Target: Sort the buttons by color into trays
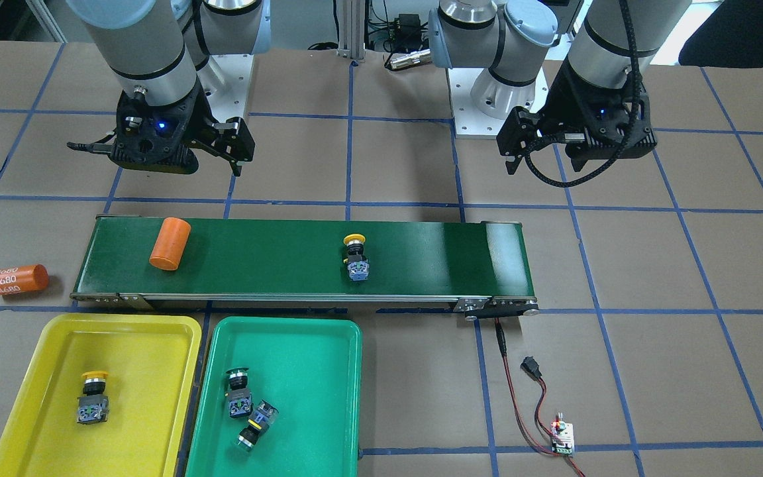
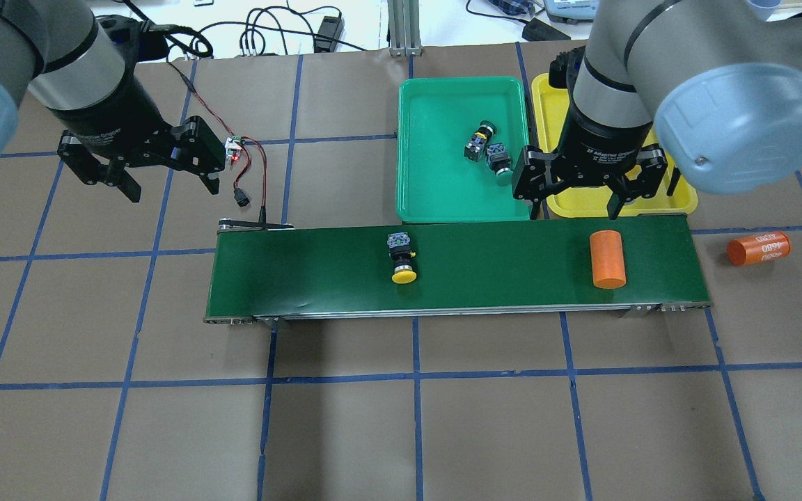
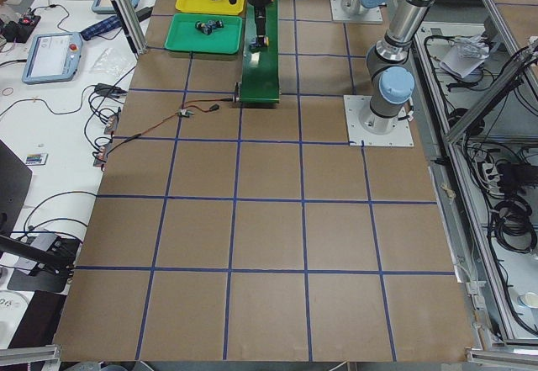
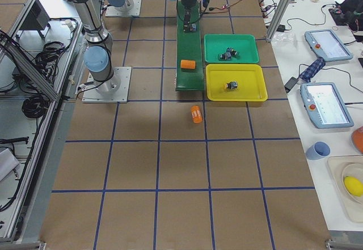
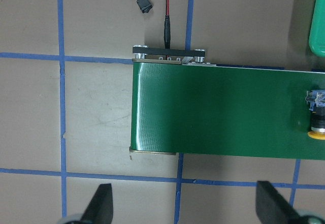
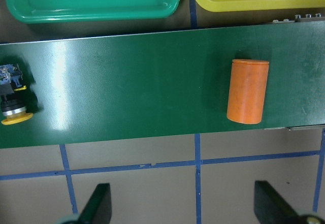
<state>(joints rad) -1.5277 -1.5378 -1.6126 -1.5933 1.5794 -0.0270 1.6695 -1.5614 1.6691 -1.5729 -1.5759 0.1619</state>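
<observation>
One yellow-capped button [image 1: 356, 258] lies on its side mid-belt; it also shows in the overhead view [image 2: 402, 257] and at the edges of the wrist views [image 5: 317, 117] [image 6: 12, 99]. A second yellow button [image 1: 93, 397] lies in the yellow tray [image 1: 44, 371]. Two green buttons [image 1: 239, 392] [image 1: 255, 424] lie in the green tray [image 1: 315, 397]. My right gripper [image 2: 575, 207] is open and empty, above the belt's robot-side edge near the plain orange cylinder [image 2: 608, 259]. My left gripper [image 2: 171, 186] is open and empty, high over the belt's other end.
The dark-green conveyor belt [image 1: 289, 278] crosses the table's middle. An orange cylinder printed "4680" [image 1: 16, 280] lies on the table off the belt's end. A small controller board [image 1: 561, 437] with red and black wires lies near the other end.
</observation>
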